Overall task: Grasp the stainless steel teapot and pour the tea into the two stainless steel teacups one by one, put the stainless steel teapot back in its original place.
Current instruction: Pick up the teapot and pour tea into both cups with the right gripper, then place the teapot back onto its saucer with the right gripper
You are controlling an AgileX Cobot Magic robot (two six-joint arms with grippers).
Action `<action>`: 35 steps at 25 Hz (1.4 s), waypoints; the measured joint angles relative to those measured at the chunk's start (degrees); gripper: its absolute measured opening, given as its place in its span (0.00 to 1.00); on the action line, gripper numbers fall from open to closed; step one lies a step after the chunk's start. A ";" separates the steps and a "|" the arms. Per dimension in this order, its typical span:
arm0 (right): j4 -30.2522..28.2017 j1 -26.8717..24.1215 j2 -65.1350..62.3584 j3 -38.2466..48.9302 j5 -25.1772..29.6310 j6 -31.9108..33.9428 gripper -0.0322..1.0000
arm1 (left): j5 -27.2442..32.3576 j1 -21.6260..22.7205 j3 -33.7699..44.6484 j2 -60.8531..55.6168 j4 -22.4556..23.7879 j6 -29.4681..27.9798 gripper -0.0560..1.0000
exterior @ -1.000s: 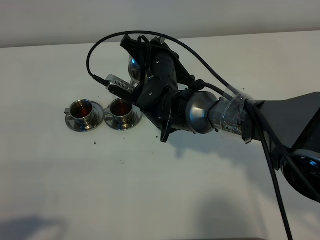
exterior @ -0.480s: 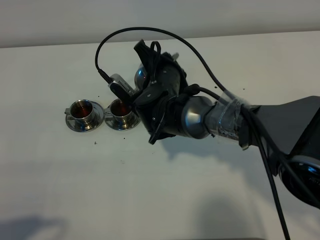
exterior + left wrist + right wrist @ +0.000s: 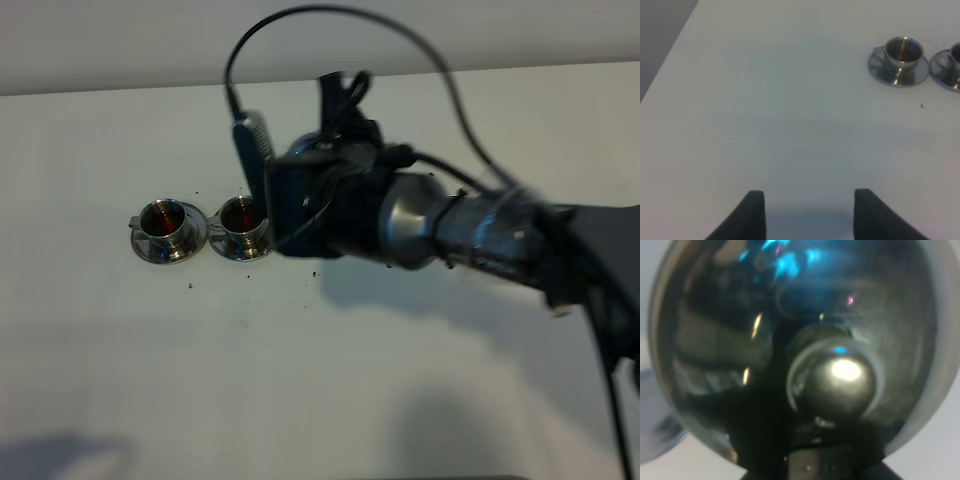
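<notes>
Teapot [image 3: 805, 355] fills right wrist view, domed lid and knob [image 3: 832, 377] close up; in high view it's hidden behind right arm [image 3: 440, 225] nr far edge mid-worktop. Right gripper grip state: closed on teapot. Two cups [image 3: 165, 222] [image 3: 241, 218] on saucers side by side, left of arm, both w/ dark tea. Left gripper [image 3: 807, 212] fingers part open, holding nothing, over bare table [image 3: 765, 100].

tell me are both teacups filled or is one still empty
Both filled: the left teacup and right teacup each show dark reddish tea inside in the exterior high view.
</notes>
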 joint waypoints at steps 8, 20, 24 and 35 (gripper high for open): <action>24.20 -0.10 -3.70 -0.06 6.02 -3.79 0.21 | 0.00 0.00 0.00 0.00 0.00 0.12 0.46; 47.91 -0.10 -3.70 -0.06 -5.93 -9.69 0.21 | 0.00 0.00 0.00 0.00 0.00 0.06 0.46; 49.11 -0.10 -3.70 -0.06 -8.86 -1.95 0.21 | 0.00 0.00 0.00 0.00 0.00 0.06 0.46; 50.94 -2.22 -0.26 -0.12 -8.97 7.90 0.21 | 0.00 0.00 0.00 0.00 0.00 0.06 0.46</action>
